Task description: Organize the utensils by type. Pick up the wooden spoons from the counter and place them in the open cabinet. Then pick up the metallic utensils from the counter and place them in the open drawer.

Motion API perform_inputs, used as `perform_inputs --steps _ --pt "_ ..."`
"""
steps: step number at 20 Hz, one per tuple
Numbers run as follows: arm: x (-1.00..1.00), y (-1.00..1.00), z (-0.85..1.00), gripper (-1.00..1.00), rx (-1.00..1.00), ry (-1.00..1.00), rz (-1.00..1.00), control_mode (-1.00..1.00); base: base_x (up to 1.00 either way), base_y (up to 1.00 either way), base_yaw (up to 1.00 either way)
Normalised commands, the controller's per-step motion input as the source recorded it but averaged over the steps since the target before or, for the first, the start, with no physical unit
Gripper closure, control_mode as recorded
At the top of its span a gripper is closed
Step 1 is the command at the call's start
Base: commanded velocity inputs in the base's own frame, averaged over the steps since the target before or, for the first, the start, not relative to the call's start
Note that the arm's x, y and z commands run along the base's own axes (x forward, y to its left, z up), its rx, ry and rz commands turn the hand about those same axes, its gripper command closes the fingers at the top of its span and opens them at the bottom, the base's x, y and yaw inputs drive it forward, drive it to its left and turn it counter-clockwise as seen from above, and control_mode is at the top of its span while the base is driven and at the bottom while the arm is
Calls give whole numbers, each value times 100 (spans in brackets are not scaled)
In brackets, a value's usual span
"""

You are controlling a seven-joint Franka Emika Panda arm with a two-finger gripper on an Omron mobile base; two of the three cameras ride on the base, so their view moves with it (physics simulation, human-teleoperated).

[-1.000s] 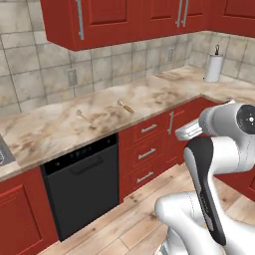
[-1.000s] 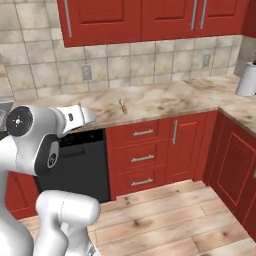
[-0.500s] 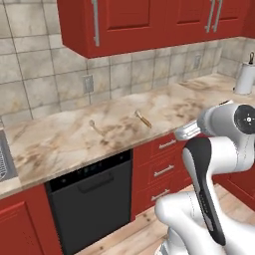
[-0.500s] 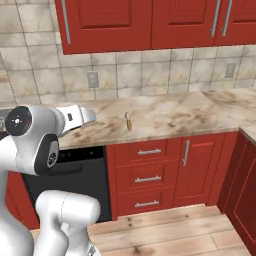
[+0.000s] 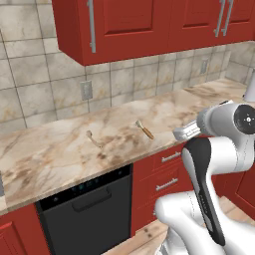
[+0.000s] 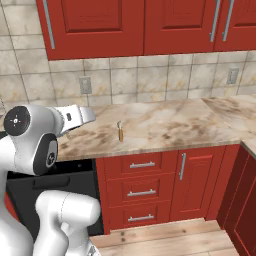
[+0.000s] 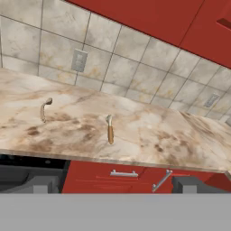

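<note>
Since the earlier frames the whole scene has slid sideways and grown larger: the base has driven toward the counter [image 5: 60, 159], not the things on it. The gripper [image 7: 113, 191] hangs off the counter's front edge, its two dark fingertips [image 7: 38, 184] spread as wide as they go and holding nothing.

Beyond and between the fingertips lies the wooden spoon with the orange-brown handle [image 7: 109, 129], bowl pointing away toward the tiled wall. The metallic spoon [image 7: 44, 109] lies farther out, past the left fingertip.

Likely risks: both spoons lie flat and thin on hard stone, so fingers coming down slightly off line could skid one aside or strike the counter. No open cabinet or open drawer is in sight, so the route to them cannot be judged.

The worktop is beige marbled stone over red units and a black dishwasher [image 5: 84, 209], with shut red wall cabinets [image 6: 100, 25] above grey tiles and a wall outlet [image 7: 79, 60].
</note>
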Motion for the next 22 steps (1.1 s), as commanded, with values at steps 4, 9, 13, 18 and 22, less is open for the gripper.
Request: perform_inputs --steps 4,9,13,18,22 --pt "0 0 0 -100 0 0 0 100 88 -15 15" --pt "0 0 0 -100 0 0 0 100 75 -15 19" --pt "0 0 0 -100 0 0 0 100 53 -19 20" --pt "0 0 0 -100 0 0 0 100 13 -3 14" --pt "0 0 0 -100 0 0 0 100 24 -10 11"
